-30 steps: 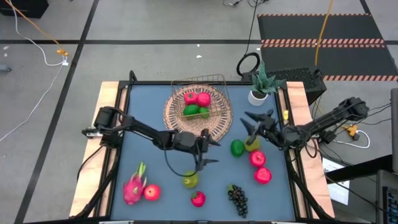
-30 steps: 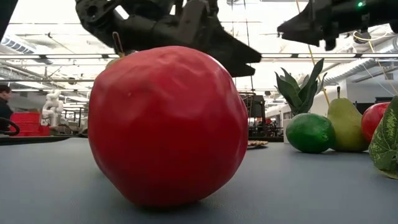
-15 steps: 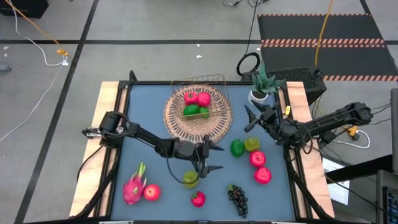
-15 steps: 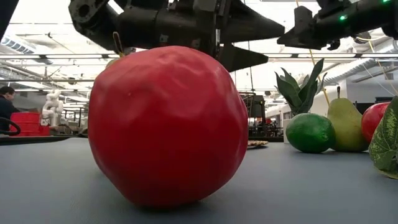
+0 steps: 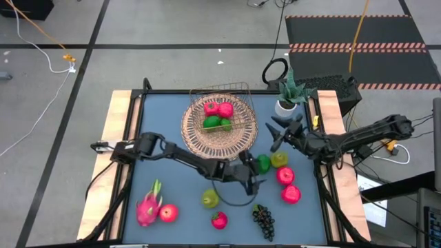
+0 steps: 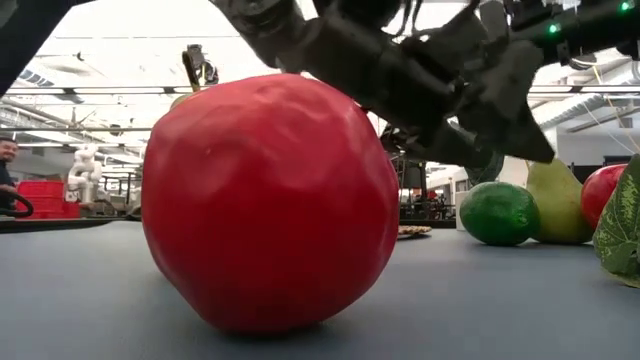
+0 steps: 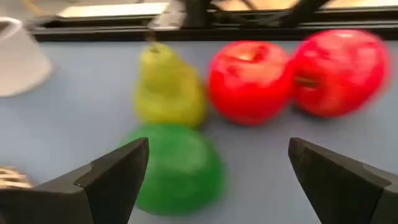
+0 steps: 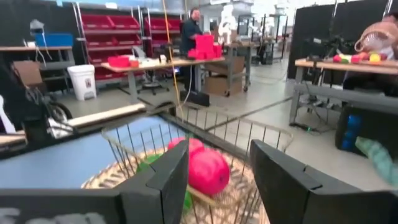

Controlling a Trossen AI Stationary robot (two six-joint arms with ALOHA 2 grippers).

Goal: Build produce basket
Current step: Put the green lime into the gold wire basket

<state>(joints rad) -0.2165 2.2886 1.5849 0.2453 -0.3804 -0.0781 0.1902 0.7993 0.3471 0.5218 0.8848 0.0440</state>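
two pears, two limes, one basket, one grapes

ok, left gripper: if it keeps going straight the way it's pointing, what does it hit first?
Most likely the round green lime: it lies just ahead of the open left gripper, toward one finger rather than centred. The yellow-green pear and two red apples sit behind it. Depth is uncertain.

In your low view the red apple hides most of the table. The left arm covers part of the pear. Your left wrist view is motion-blurred.
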